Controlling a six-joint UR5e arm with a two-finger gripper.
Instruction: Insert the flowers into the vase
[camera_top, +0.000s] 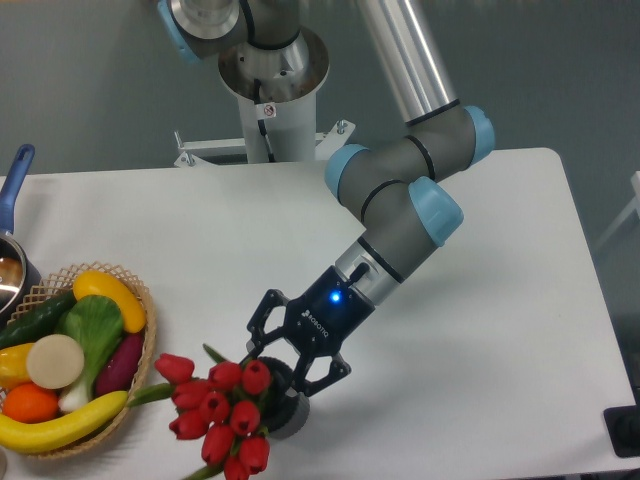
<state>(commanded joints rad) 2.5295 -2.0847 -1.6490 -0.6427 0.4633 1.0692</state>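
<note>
Claw (293, 362) with fingers spread apart, poised directly above the vase (285, 412) near the front edge of the white surface (480, 340). The flowers (222, 412) stand in the vase, leaning left toward the wicker basket (138, 382) of toy produce.

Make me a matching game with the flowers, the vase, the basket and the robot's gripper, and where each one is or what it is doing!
Things:
1. flowers
2. vase
3. basket
4. gripper

Descriptions:
A. full of toy fruit and vegetables, at the table's left edge
B. open, just above the dark pot
C. red buds leaning out to the left
D. dark and round, standing near the table's front edge

Pairs: 1-C, 2-D, 3-A, 4-B
</note>
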